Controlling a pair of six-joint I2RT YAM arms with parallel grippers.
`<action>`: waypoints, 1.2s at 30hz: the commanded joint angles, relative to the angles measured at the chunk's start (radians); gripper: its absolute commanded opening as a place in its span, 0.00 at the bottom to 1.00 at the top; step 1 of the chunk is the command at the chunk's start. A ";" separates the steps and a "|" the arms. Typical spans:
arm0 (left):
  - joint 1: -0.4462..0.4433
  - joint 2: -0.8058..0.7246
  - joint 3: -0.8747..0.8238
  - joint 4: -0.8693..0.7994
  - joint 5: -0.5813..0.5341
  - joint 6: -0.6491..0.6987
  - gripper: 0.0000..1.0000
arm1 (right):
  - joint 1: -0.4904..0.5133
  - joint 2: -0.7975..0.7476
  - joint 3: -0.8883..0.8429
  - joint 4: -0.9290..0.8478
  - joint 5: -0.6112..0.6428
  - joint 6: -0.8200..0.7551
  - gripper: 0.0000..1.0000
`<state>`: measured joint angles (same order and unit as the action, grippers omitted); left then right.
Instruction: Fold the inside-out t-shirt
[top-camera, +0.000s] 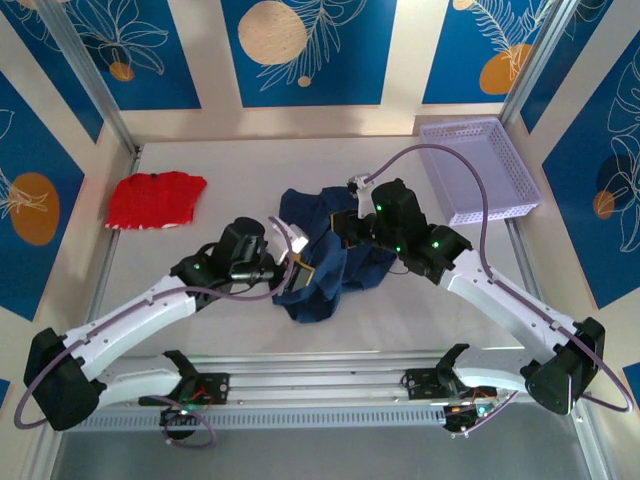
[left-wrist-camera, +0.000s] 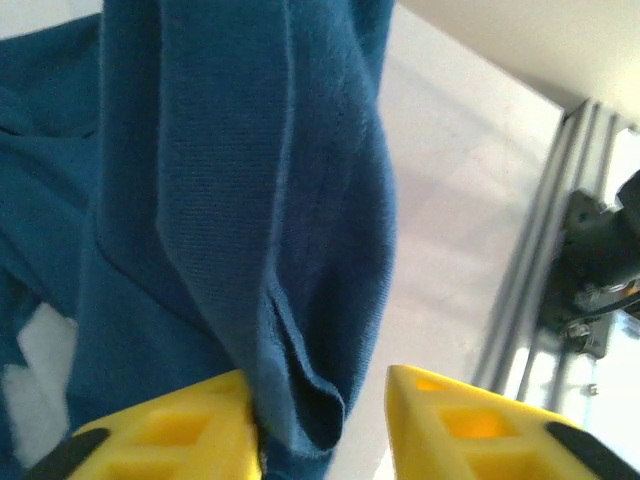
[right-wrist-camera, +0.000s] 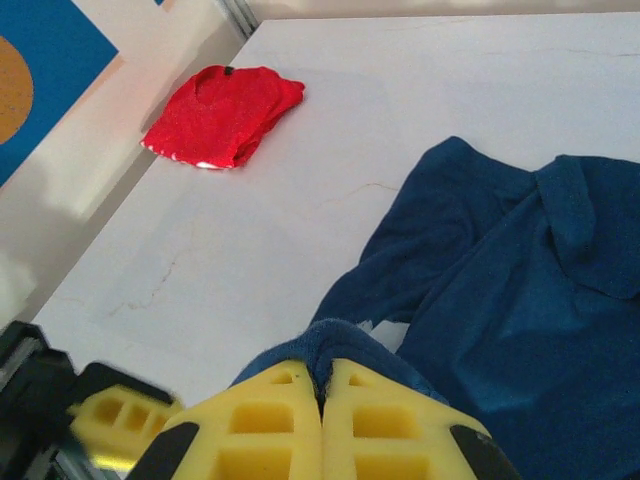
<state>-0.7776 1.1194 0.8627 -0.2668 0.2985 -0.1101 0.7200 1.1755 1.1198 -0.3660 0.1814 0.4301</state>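
Where the inside-out t-shirt (top-camera: 330, 282) lies bunched, bare table (top-camera: 250, 160) rings it.

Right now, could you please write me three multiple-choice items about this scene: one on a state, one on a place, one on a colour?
1. The right claw is:
A. open and empty
B. shut on the large dark navy-blue cloth t-shirt
C. shut on a pen

2. The small bright red cloth garment lies:
A. on top of the t-shirt
B. on the white table, at its far left
C. at the near right edge

3. The perforated rectangular plastic basket is:
A. green
B. black
C. lavender

Answers:
1 B: its yellow fingers meet, with navy cloth pinched between them.
2 B: it lies apart from the t-shirt, close to the left wall.
3 C: its pale purple walls show at the far right of the table.
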 joint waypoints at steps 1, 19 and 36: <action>-0.005 0.013 0.046 0.017 -0.120 -0.001 0.45 | 0.005 -0.021 0.001 0.032 -0.032 0.001 0.00; 0.053 0.036 0.032 0.051 -0.064 -0.044 0.09 | 0.004 -0.051 -0.005 0.028 -0.022 -0.041 0.00; 0.088 0.066 0.037 0.086 -0.023 -0.076 0.48 | 0.003 -0.065 -0.028 0.067 -0.094 -0.048 0.00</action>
<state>-0.7010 1.1717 0.8600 -0.2047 0.2649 -0.1848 0.7200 1.1294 1.1011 -0.3435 0.1177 0.3923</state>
